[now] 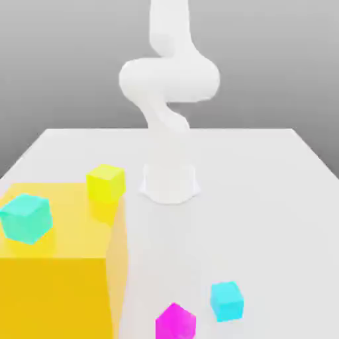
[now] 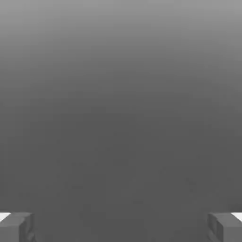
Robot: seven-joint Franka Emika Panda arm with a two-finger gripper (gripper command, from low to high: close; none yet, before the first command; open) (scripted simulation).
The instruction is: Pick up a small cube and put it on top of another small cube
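Progress: we judge the task not yet begun; nothing is stacked and nothing is held.

Magenta cube: the small plain magenta cube (image 1: 175, 322) sits on the white table (image 1: 265, 198), near the front edge, just beside the cyan cube on the exterior view's left, apart from it.

Cyan cube: the small plain sky-blue cyan cube (image 1: 227, 301) rests on the table with its top bare; we take it as our landmark.

Gripper: the two-finger gripper (image 2: 121, 227) is spread wide, its grey fingertips (image 2: 16, 227) at opposite edges of the hand view with only grey background between them; it grasps nothing.

Arm: the white robot arm (image 1: 169, 79) rises well behind the cyan cube, its upper part leaving the exterior view.

Other things: a large yellow block (image 1: 59, 265) stands well to the exterior view's left of the cyan cube, carrying a greener turquoise cube (image 1: 26, 217); a small yellow cube (image 1: 106, 183) sits at its far corner.

Left to do: as we see it, everything: reach the magenta cube, close on it, lift it, carry it over the cyan cube, set it down.
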